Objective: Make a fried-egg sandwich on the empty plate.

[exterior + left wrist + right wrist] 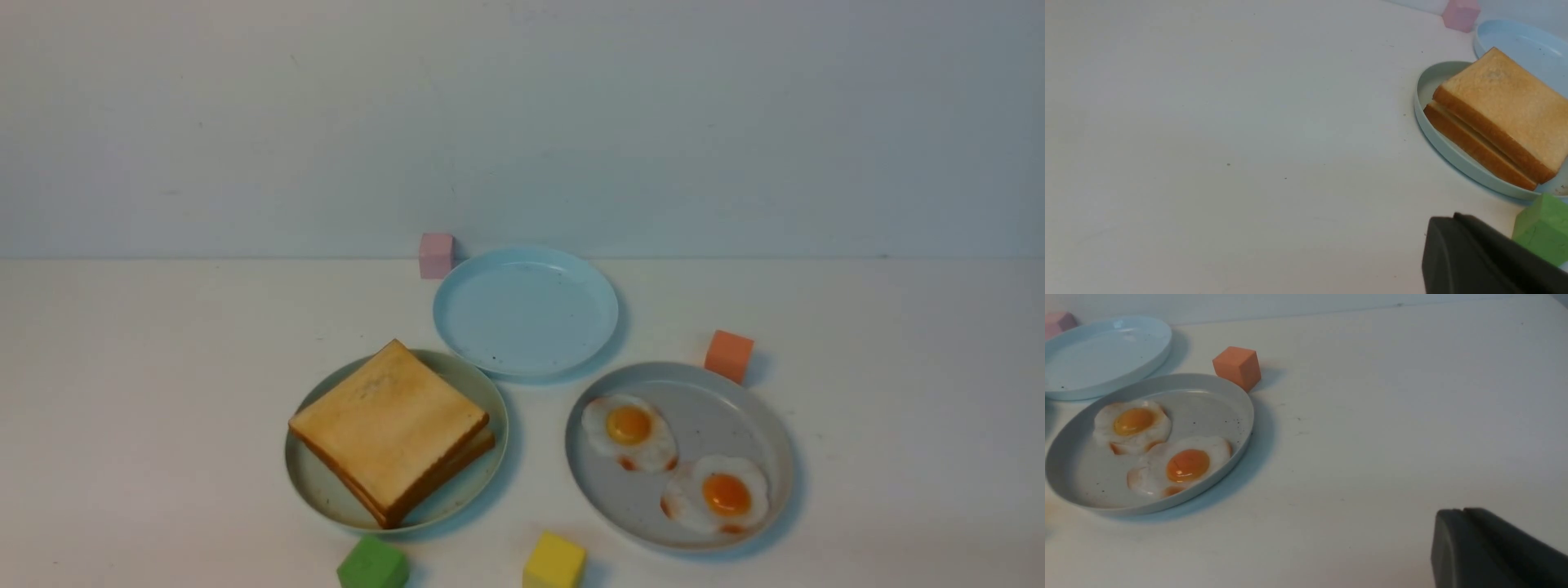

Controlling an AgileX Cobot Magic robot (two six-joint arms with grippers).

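Two golden-brown toast slices (390,426) (1502,106) lie stacked, slightly offset, on the pale mint-green plate (469,490) (1427,85). Two fried eggs (629,431) (718,494) with orange yolks lie side by side on the grey speckled plate (710,392) (1208,404). The empty plate (526,314) (1102,351) is the light blue one, behind and between the other two. Neither arm shows in the front view. My left gripper (1455,216) hangs shut over bare table left of the toast. My right gripper (1462,510) is shut over bare table right of the eggs (1133,424) (1182,465).
Small cubes stand around the plates: pink (436,255) behind the blue plate, orange (728,354) at the grey plate's far right, green (373,563) (1543,232) and yellow (554,562) near the front edge. A pale wall backs the white table.
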